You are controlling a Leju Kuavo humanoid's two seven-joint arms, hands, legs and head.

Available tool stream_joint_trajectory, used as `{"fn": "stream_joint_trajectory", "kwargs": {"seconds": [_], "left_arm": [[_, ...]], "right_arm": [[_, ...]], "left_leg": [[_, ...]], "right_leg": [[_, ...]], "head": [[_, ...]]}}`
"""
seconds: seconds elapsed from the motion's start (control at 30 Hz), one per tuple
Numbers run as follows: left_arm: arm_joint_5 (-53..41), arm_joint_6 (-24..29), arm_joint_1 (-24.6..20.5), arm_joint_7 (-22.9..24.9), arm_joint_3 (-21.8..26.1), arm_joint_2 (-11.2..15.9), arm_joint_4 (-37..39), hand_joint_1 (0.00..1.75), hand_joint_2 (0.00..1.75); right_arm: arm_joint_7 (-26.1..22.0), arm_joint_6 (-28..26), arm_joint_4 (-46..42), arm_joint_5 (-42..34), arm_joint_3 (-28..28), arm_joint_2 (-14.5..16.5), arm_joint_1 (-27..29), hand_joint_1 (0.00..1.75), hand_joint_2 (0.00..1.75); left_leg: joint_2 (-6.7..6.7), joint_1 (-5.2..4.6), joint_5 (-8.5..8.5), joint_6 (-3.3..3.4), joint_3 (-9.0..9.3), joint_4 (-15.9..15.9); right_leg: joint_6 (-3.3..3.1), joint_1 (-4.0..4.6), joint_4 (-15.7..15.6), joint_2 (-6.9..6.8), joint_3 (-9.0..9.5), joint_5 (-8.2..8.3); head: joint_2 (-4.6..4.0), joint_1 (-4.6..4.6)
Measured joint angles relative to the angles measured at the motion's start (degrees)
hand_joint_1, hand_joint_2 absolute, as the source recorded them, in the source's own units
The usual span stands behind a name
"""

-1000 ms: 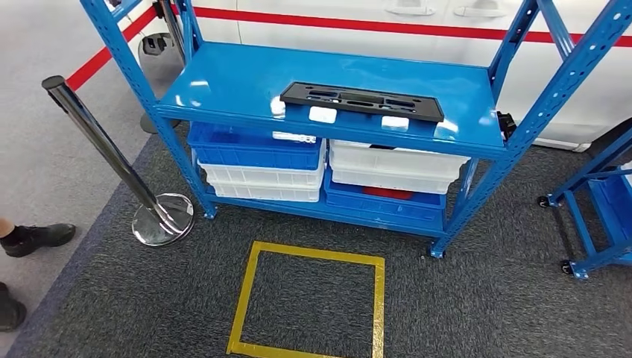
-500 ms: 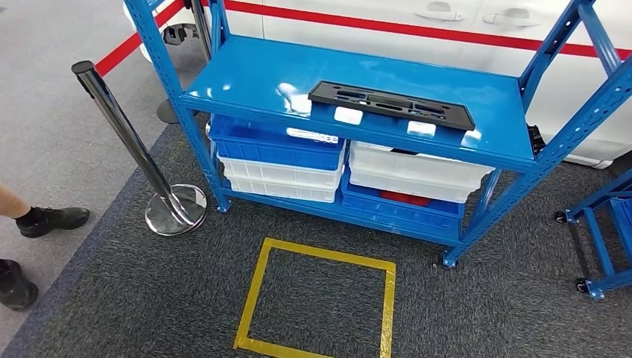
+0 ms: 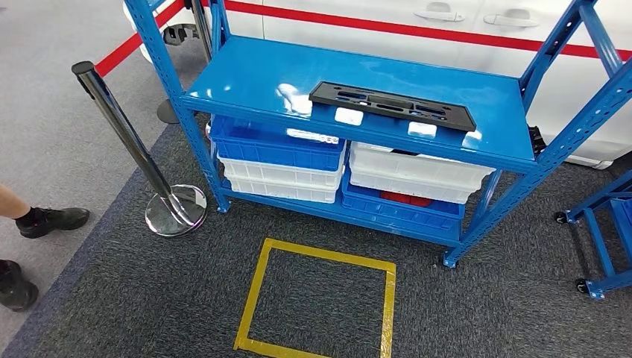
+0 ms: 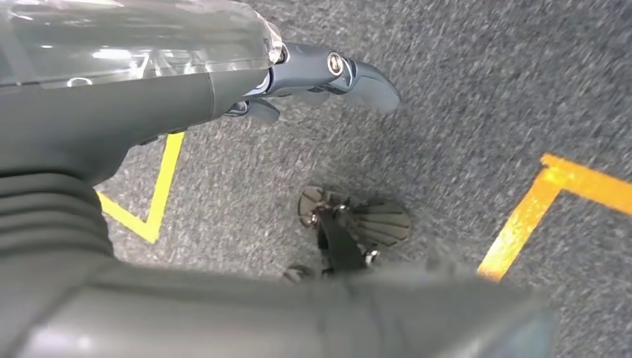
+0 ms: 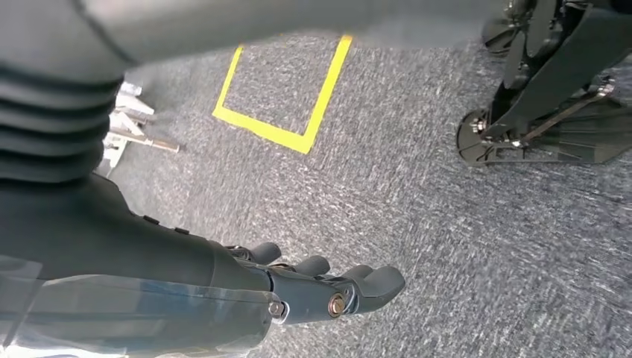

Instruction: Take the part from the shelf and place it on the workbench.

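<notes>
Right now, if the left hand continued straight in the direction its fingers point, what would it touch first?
Most likely the grey carpet. The left hand hangs empty, fingers aimed at bare floor between two strips of yellow tape. Nothing else lies in that line, though depth is hard to judge.

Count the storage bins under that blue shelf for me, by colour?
Blue bins: 2, upper left and lower right
White bins: 3, two stacked lower left and one upper right
Total: 5
</notes>
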Motion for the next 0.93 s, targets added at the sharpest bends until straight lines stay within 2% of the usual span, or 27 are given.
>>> {"fn": "stream_joint_trajectory", "kwargs": {"seconds": [0.63,0.93], "left_arm": [[-27.2,-3.0,4.4,6.8,22.8,-1.0,-4.6,0.0,0.0],[-37.7,-4.1,6.2,9.4,31.6,-1.4,-6.5,0.0,0.0]], "right_arm": [[-3.2,0.8,-3.4,-17.7,14.5,-0.2,3.3,0.0,0.0],[-4.4,0.8,-4.9,-24.6,20.3,-0.5,4.8,0.0,0.0]], "left_leg": [[0.0,0.0,0.0,0.0,0.07,-0.1],[0.0,0.0,-0.01,0.0,0.09,-0.1]], "right_leg": [[0.04,0.0,0.0,0.01,0.05,-0.04],[0.04,0.0,0.0,0.01,0.07,-0.04]], "head": [[0.0,0.0],[0.0,0.0]]}}
